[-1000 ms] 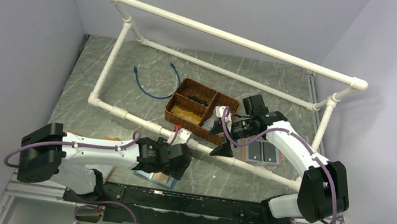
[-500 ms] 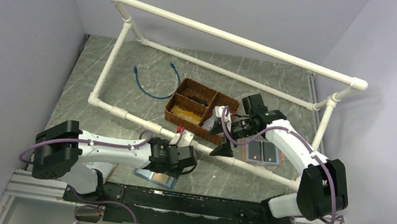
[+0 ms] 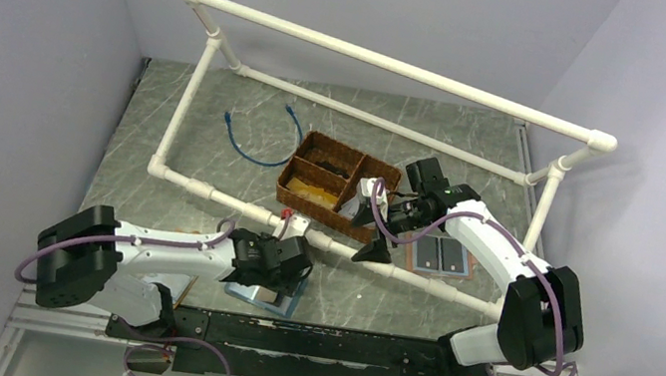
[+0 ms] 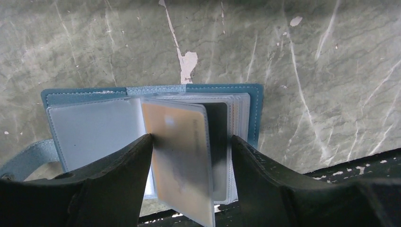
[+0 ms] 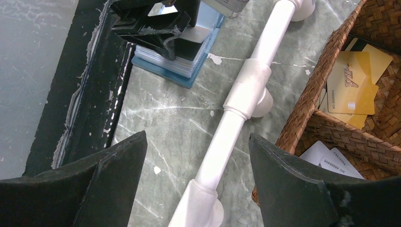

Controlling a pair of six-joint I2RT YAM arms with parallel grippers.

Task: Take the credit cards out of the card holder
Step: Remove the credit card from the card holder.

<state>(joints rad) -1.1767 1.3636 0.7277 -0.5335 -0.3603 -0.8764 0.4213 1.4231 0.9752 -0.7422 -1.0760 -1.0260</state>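
Left claw (image 4: 190,142) astride raised sleeve (image 4: 172,127) of card holder (image 4: 255,106); possibly touching

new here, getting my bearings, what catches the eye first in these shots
A big white pipe frame spans the table, with a wicker basket of cards beside its near rail. At the near edge the left gripper straddles the raised sleeves of an open blue card holder, while the right gripper hangs open over the rail.

A gold card (image 5: 352,82) in the wicker basket (image 5: 305,126) bears a slanted logo, seemingly "VISA"; the smaller print is illegible.
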